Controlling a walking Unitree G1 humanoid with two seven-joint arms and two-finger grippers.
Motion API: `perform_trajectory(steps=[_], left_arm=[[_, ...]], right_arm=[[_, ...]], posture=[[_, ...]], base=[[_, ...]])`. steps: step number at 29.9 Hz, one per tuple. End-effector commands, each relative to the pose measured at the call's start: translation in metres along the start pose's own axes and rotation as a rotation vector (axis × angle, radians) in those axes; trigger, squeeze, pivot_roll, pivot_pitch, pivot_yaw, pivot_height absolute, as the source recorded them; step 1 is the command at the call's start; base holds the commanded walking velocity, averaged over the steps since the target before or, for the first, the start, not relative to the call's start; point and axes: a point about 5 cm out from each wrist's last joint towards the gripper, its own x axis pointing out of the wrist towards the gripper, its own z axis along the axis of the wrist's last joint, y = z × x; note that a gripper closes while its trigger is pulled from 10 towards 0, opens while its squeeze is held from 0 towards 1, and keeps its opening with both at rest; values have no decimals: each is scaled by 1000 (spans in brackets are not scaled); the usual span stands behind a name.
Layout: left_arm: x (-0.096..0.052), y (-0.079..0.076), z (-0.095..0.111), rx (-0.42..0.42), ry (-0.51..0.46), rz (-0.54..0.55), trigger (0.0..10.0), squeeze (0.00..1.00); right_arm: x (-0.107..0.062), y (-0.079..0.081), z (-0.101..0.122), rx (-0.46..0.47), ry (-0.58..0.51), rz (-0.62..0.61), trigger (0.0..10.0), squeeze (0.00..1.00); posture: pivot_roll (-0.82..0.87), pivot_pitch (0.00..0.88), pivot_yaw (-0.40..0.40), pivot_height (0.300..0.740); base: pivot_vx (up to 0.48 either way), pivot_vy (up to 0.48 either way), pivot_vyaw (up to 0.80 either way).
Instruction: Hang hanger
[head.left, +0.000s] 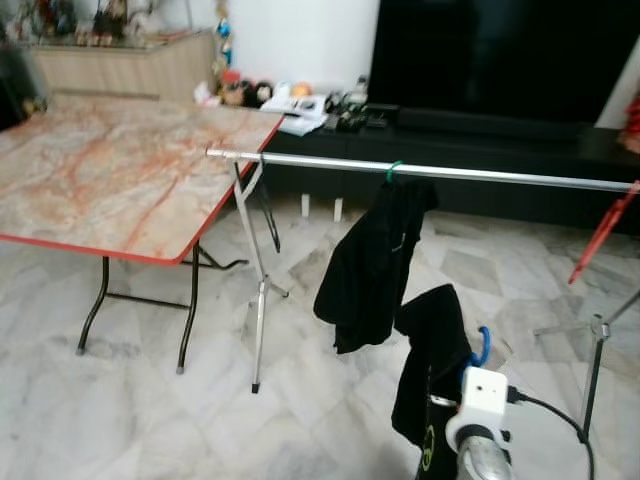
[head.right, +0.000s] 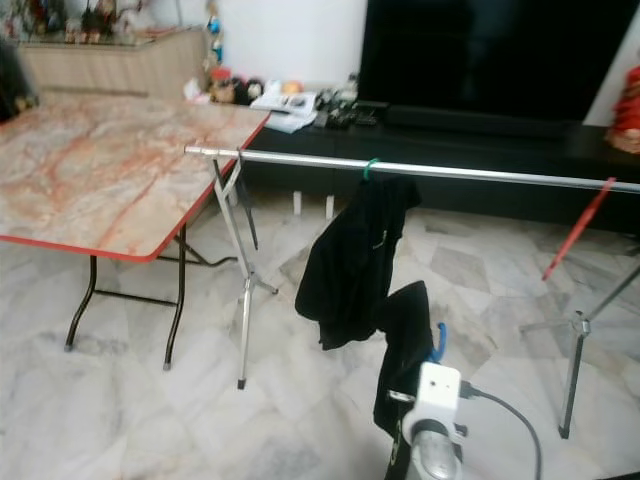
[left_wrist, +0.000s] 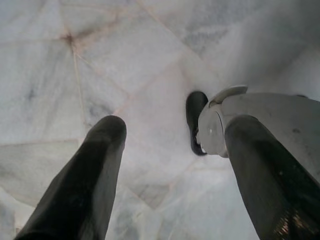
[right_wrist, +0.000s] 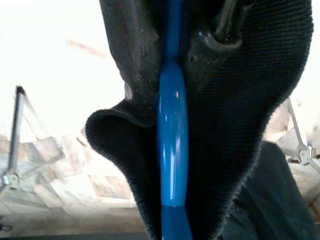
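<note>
A silver rail (head.left: 480, 174) runs across the room on two tripod stands. A black garment (head.left: 372, 262) hangs from it on a green hanger (head.left: 393, 171). Below and in front of the rail, my right gripper (right_wrist: 172, 75) is shut on a blue hanger (right_wrist: 172, 150) wrapped in a second black garment (head.left: 432, 352). That hanger's blue hook (head.left: 484, 346) sticks out just above my white wrist camera (head.left: 485, 394), well under the rail. My left gripper (left_wrist: 175, 150) hangs open over the marble floor, holding nothing.
A marble-top folding table (head.left: 120, 170) with a red edge stands at the left, close to the rail's left tripod (head.left: 260, 300). The right tripod (head.left: 595, 370) and a red hanger (head.left: 605, 230) are at the right. A black TV console (head.left: 500, 150) lines the back wall.
</note>
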Motion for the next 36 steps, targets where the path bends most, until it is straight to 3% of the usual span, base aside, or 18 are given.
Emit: perform_trajectory(steps=[1, 2, 7, 12, 14, 16, 19, 21, 23, 26, 28, 30, 32, 33, 36], left_arm=[[1, -2, 4, 12, -14, -5, 10000, 0], [1, -2, 6, 25, -24, -5, 10000, 0], [1, -2, 8, 37, -41, -7, 10000, 0], [1, -4, 16, 126, -106, -14, 10000, 0], [1, -5, 24, 191, -160, -17, 10000, 0], [1, -6, 26, 205, -172, -19, 10000, 0], [-5, -16, 102, 354, -474, -101, 10000, 0], [-8, -18, 110, 419, -504, -117, 10000, 0], [-11, -23, 121, 563, -540, -150, 10000, 0], [-14, -32, 130, 732, -579, -193, 10000, 0], [-15, -34, 133, 768, -592, -210, 10000, 0], [-18, -39, 137, 849, -604, -266, 10000, 0], [-19, -41, 138, 912, -598, -305, 10000, 0], [-19, -41, 138, 912, -598, -305, 10000, 0], [-21, -38, 139, 1014, -573, -322, 10000, 0]], right_arm=[[4, 1, 12, -3, -43, 11, 10000, 0], [7, 6, 10, -53, -7, 53, 10000, 0], [9, 9, 10, -90, 12, 85, 10000, 0], [14, 11, 15, -185, 39, 168, 10000, 0], [17, 12, 19, -277, 64, 261, 10000, 0], [17, 12, 20, -294, 67, 276, 10000, 0], [19, 16, 31, -398, 60, 424, 10000, 0], [19, 18, 34, -466, 55, 480, 10000, 0], [19, 19, 37, -577, 64, 580, 10000, 0], [16, 22, 44, -635, 62, 717, 10000, 0], [14, 23, 45, -642, 65, 768, 10000, 0], [8, 24, 46, -694, 83, 901, 10000, 0], [5, 20, 43, -780, 114, 969, 10000, 0], [5, 20, 43, -780, 114, 969, 10000, 0], [1, 11, 45, -867, 156, 1080, 10000, 0]], posture=[[112, 0, -31, 740], [111, 0, -31, 740], [113, 0, -31, 740], [123, 0, -34, 740], [126, 0, -35, 740], [126, 0, -35, 740], [124, 0, -35, 740], [118, 0, -33, 740], [114, 0, -33, 740], [113, 0, -34, 740], [113, 0, -34, 740], [114, 0, -36, 740], [115, 0, -39, 740], [115, 0, -39, 740], [117, 0, -47, 740]], base=[[0, 0, 0], [0, 0, 0], [0, 0, 0], [0, 0, 0], [0, 0, 0], [0, 0, 0], [0, 0, 0], [0, 0, 0], [0, 0, 0], [0, 0, 0], [0, 0, 0], [0, 0, 0], [0, 0, 0], [0, 0, 0], [0, 0, 0]])
